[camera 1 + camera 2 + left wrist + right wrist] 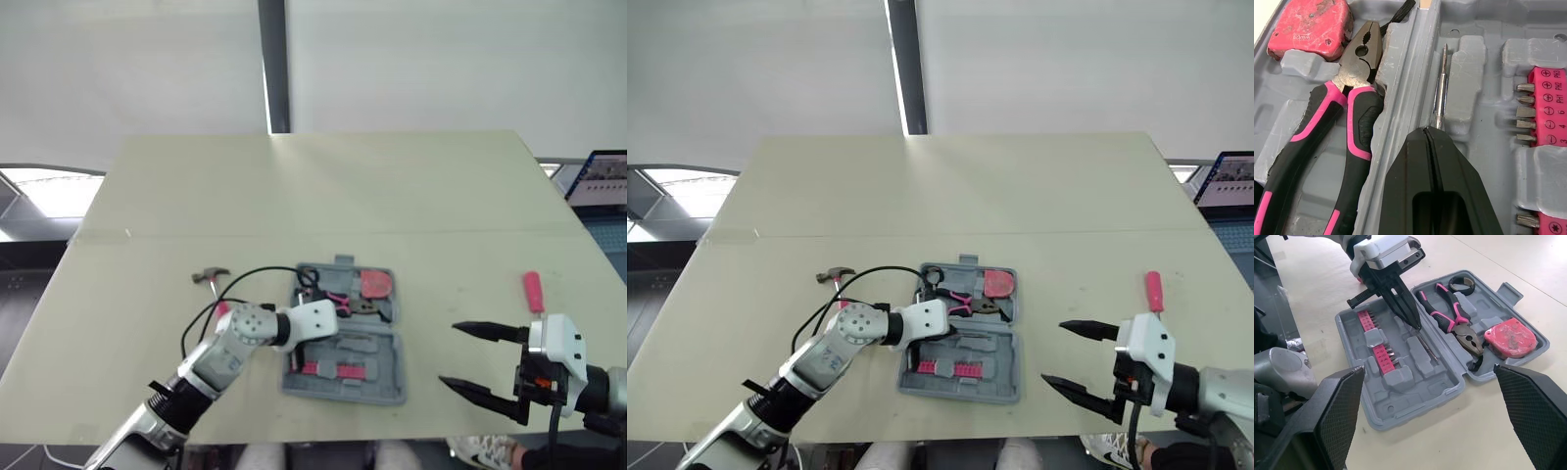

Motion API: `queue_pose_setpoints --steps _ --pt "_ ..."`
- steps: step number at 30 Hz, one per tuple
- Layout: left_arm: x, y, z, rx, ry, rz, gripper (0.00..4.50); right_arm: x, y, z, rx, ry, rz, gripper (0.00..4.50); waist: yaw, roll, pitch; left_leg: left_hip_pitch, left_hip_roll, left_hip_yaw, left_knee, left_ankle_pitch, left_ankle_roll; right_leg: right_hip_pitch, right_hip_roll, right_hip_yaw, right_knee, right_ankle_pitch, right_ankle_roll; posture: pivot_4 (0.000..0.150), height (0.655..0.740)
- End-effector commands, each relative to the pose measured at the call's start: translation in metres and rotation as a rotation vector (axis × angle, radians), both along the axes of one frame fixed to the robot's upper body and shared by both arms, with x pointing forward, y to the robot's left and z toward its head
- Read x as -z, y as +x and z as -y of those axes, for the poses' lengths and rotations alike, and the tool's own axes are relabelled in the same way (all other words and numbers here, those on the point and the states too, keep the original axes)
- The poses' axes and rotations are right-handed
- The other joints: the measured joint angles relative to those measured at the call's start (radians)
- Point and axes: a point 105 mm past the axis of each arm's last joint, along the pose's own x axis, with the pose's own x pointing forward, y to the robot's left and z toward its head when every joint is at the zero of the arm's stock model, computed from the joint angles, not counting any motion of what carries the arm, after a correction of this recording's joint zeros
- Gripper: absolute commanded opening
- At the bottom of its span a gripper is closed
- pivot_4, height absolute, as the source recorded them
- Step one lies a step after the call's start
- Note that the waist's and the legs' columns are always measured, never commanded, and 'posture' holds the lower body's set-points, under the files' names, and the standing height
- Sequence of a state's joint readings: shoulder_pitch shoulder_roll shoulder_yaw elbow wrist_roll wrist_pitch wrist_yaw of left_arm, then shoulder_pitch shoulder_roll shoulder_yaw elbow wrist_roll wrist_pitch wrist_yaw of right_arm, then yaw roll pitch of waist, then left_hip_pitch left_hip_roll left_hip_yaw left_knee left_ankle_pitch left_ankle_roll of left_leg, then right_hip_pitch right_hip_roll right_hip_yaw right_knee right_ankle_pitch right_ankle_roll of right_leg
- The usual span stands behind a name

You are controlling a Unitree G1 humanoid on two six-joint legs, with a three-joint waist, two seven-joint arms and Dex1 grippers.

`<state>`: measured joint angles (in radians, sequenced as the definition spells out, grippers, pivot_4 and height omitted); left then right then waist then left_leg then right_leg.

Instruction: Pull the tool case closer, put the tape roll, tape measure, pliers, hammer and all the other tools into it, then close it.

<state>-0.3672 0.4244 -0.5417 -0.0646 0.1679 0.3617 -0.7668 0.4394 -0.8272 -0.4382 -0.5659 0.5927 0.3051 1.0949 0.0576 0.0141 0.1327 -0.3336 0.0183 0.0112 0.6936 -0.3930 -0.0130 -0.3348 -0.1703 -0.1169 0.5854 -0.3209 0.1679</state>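
Note:
The grey tool case [389, 390] lies open on the table's front middle. Its far half holds the pink tape measure [1511, 337], the pink-and-black pliers [1452, 318] and a black tape roll [1462, 285]. Pink bit strips [1376, 340] sit in the near half. My left gripper [1417, 324] reaches down into the near half, shut on the end of a thin screwdriver [1439, 88] that lies in a slot. A hammer [211, 277] rests on the table left of the case. My right gripper [449, 354] hovers open to the right of the case, holding nothing.
A pink-handled tool [533, 292] lies on the table at the right, beyond my right gripper. A laptop [600, 176] stands off the table's far right edge. A black cable loops from my left arm over the table between hammer and case.

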Motion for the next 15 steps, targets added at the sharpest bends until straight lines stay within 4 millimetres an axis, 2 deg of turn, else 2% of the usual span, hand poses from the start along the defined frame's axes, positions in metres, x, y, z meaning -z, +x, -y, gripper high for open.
queue_pose_setpoints --steps 1,7,9,15 --pt "0.071 -0.035 -0.02 -0.002 0.205 -0.245 0.06 -0.008 -0.001 -0.001 -0.015 -0.026 0.041 4.5 0.0 0.0 -0.002 0.0 0.0 0.0 0.0 0.0 0.0 0.0 0.0 0.0 0.0 0.0 0.0 0.15 0.7373" --pt "0.078 -0.036 -0.018 0.011 0.233 -0.266 0.06 -0.005 0.001 0.002 -0.003 -0.053 0.043 4.5 0.009 0.0 -0.003 0.004 -0.001 -0.003 -0.002 -0.001 0.001 0.01 0.0 0.0 -0.005 0.0 0.0 0.15 0.7373" --pt "0.078 -0.036 -0.017 0.013 0.233 -0.271 0.06 -0.004 0.001 0.002 -0.004 -0.052 0.042 4.5 0.011 -0.001 -0.004 0.011 -0.001 -0.003 -0.004 -0.001 0.001 0.015 0.0 0.0 -0.009 0.0 0.0 0.15 0.7373" --pt "0.084 -0.041 -0.018 0.026 0.261 -0.299 0.06 -0.003 0.001 0.002 -0.006 -0.051 0.038 4.5 0.011 0.002 -0.005 0.017 -0.001 -0.003 -0.01 -0.001 0.001 0.027 0.0 0.0 -0.017 0.0 0.0 0.15 0.7373"
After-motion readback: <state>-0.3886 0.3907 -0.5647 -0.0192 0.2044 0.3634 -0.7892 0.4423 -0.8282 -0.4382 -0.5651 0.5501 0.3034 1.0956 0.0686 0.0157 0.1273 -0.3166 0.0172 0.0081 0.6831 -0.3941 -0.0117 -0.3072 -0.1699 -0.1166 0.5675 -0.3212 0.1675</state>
